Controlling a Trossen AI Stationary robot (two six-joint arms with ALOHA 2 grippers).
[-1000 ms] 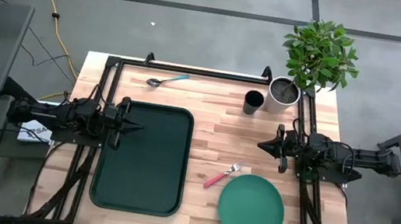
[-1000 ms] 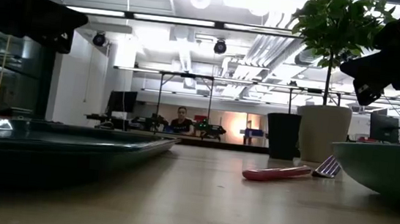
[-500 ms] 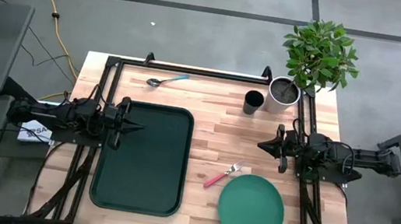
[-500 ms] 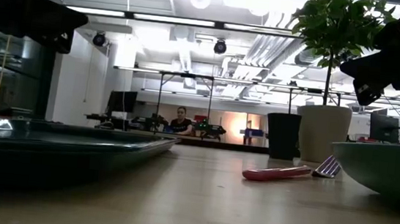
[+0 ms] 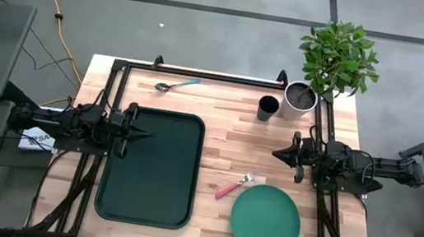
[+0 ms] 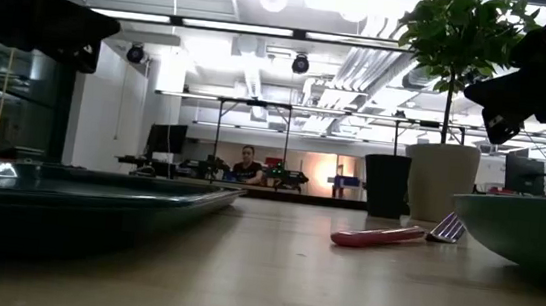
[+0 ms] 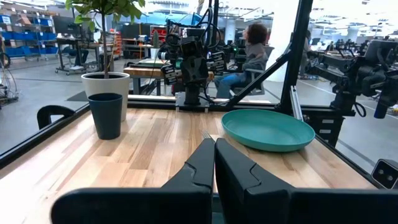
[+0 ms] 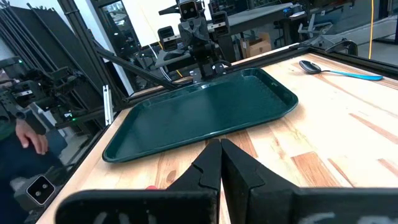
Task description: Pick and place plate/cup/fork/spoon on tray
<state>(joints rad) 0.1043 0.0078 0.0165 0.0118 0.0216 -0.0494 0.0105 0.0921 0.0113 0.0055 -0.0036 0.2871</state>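
Observation:
The dark green tray lies on the table's left half. The green plate lies at the near right, with the red-handled fork beside its far-left rim. The dark cup stands at the far right, and the teal-handled spoon lies near the far edge. My left gripper is shut and empty, hovering over the tray's left part. My right gripper is shut and empty, above the table between the cup and the plate. The left wrist view shows the cup and the plate.
A white plant pot with a leafy plant stands right of the cup at the far right corner. A black frame runs along the table's far edge and sides. Bare wood lies between the tray and the plate. A person sits in the room beyond.

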